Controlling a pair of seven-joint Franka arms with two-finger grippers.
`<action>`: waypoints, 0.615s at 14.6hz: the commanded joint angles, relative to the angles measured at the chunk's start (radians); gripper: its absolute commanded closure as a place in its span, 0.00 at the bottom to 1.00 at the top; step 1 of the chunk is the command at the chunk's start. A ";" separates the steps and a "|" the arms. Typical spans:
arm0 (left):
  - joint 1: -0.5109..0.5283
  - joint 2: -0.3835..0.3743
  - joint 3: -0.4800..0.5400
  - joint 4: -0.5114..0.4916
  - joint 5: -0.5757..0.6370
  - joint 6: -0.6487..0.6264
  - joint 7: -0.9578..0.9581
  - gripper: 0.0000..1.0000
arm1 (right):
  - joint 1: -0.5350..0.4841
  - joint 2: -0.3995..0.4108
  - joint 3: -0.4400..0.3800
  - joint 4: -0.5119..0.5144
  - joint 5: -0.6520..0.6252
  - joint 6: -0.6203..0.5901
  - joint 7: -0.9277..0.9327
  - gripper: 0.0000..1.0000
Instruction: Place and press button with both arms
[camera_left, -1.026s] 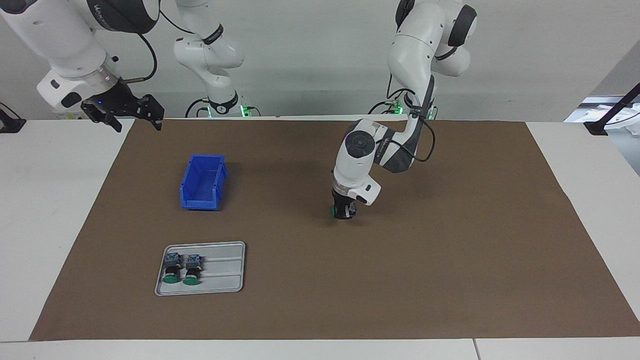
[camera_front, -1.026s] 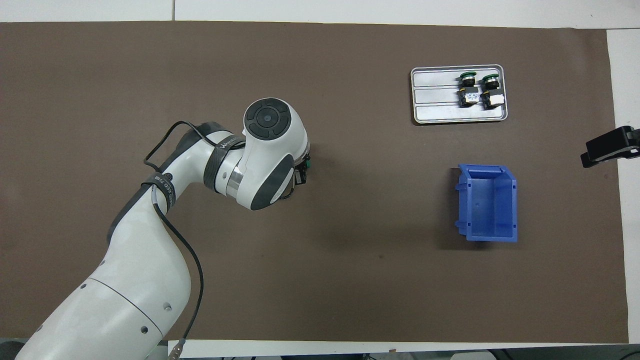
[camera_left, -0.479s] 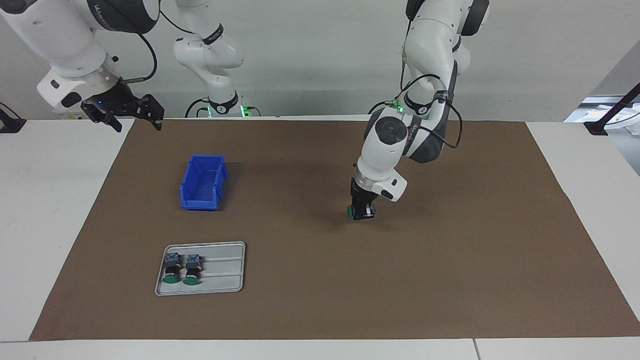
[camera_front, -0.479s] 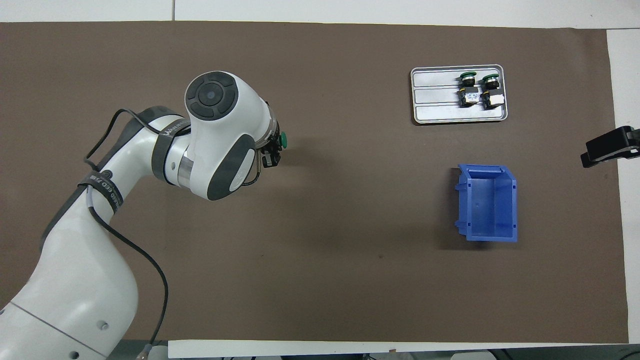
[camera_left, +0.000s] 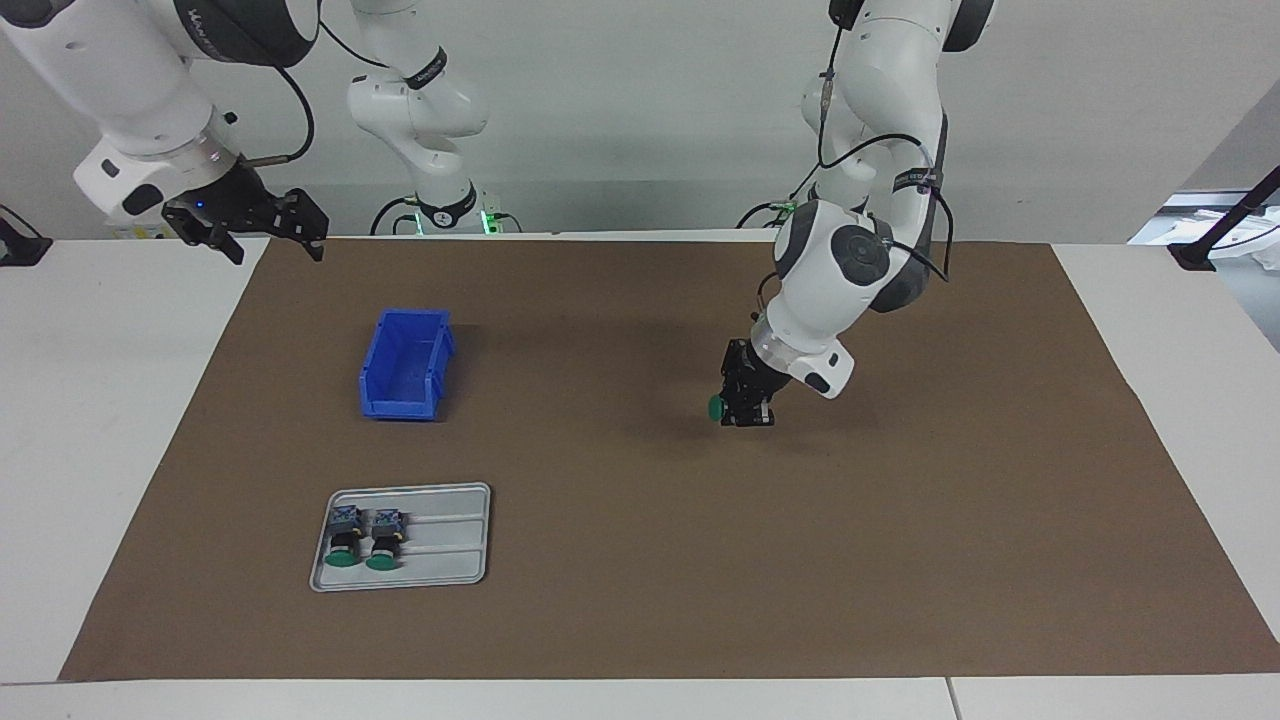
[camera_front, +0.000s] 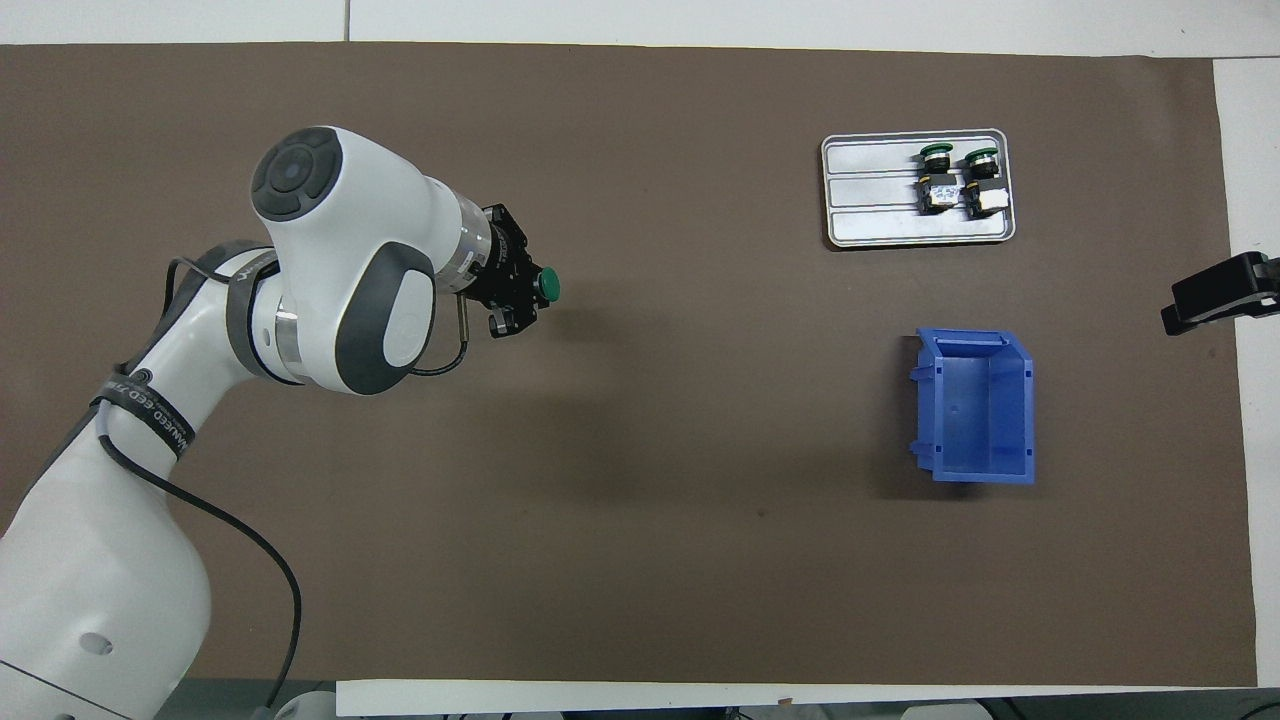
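Note:
A button (camera_left: 716, 407) with a round green cap hangs just above the brown mat, and my left gripper (camera_left: 745, 412) is shut on its body. In the overhead view the button (camera_front: 547, 287) points its cap sideways toward the right arm's end, and the left gripper (camera_front: 522, 298) tilts out of a bent wrist over the mat's middle. My right gripper (camera_left: 277, 250) waits raised and open over the middle of the mat's edge at the right arm's end, holding nothing. Only its tip (camera_front: 1215, 295) shows from overhead.
A grey tray (camera_left: 450, 545) holds two more green-capped buttons (camera_left: 345, 540) (camera_left: 383, 538), farther from the robots than an empty blue bin (camera_left: 405, 365). From overhead the tray (camera_front: 870, 200) and bin (camera_front: 975, 405) lie toward the right arm's end.
The left arm has carried the button toward its own end of the table, and its wrist has tilted over. The right arm has not moved.

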 joint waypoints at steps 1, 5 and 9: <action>0.039 -0.056 -0.002 -0.082 -0.132 0.002 0.203 0.94 | -0.006 -0.023 0.004 -0.026 0.004 0.010 -0.008 0.00; 0.079 -0.081 -0.002 -0.132 -0.344 -0.004 0.460 0.94 | -0.006 -0.023 0.004 -0.026 0.004 0.010 -0.008 0.00; 0.135 -0.116 -0.002 -0.214 -0.448 -0.024 0.656 0.94 | -0.006 -0.023 0.004 -0.026 0.004 0.010 -0.008 0.00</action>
